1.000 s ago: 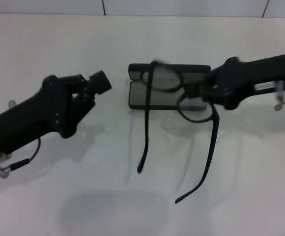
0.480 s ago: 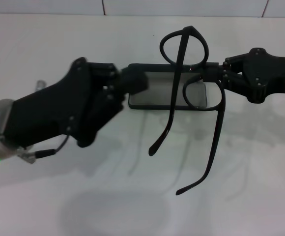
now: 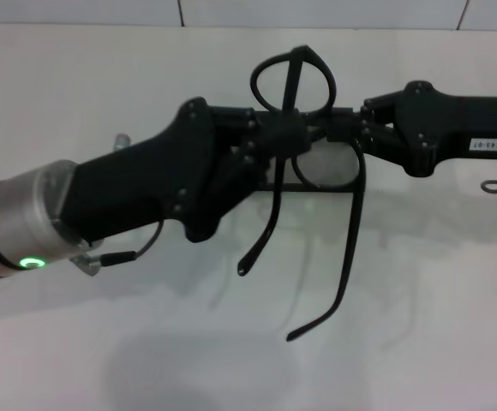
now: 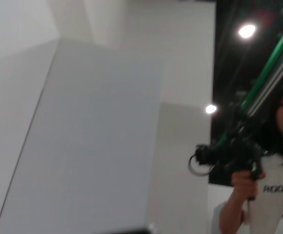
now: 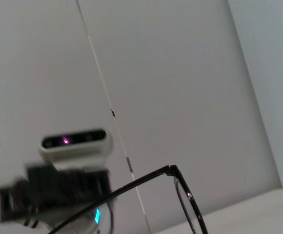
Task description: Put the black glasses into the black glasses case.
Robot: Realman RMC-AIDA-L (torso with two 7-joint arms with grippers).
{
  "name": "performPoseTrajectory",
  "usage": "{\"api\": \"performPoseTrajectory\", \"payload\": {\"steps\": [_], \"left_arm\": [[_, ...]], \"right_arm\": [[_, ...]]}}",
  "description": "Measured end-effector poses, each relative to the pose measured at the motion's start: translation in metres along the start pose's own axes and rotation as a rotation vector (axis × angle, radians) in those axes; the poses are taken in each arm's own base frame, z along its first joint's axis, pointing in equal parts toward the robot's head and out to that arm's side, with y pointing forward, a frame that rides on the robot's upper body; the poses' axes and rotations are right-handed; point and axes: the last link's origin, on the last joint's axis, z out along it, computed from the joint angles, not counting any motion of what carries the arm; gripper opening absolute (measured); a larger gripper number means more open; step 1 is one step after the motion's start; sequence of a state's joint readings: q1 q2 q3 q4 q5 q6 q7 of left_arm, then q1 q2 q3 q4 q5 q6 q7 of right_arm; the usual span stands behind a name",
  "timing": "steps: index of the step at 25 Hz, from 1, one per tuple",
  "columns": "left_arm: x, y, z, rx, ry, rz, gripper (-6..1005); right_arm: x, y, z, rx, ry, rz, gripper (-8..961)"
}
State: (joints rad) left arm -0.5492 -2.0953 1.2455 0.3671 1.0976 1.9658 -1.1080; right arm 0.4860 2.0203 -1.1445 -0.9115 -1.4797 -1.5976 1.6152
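Note:
My right gripper (image 3: pixel 344 133) is shut on the black glasses (image 3: pixel 293 81) at the frame between the lenses. It holds them in the air over the black glasses case. The lenses are tilted up and both temple arms hang open toward me. The case (image 3: pixel 317 189) lies open on the table, mostly hidden behind my left arm and the glasses; only its front edge and some grey lining show. My left gripper (image 3: pixel 281 134) reaches across to the glasses' left lens and temple hinge. In the right wrist view a lens rim and one temple of the glasses (image 5: pixel 180 192) show.
The white table (image 3: pixel 420 282) spreads all around, with a tiled wall at the back. My left forearm (image 3: pixel 128 201) crosses the left half of the table. The left wrist view shows a wall and a person (image 4: pixel 273 185) holding a device.
My left arm has swung right and forward, from the table's left to the glasses, and now covers most of the case. My right gripper has lifted, tilted and shifted the glasses slightly left.

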Motion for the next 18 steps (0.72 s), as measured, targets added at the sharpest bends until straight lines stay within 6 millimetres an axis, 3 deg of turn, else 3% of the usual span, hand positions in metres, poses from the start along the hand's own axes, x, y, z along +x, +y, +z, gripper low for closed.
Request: {"api": "performPoseTrajectory", "payload": {"steps": [7, 18], "left_arm": [[-0.016, -0.004, 0.004, 0.034, -0.064, -0.008, 17], [-0.020, -0.011, -0.001, 0.141, -0.030, 0.024, 18]], "right_arm": [[-0.011, 0.000, 0.009, -0.030, -0.026, -0.031, 43], [-0.009, 0.002, 0.013, -0.070, -0.033, -0.013, 45]]}}
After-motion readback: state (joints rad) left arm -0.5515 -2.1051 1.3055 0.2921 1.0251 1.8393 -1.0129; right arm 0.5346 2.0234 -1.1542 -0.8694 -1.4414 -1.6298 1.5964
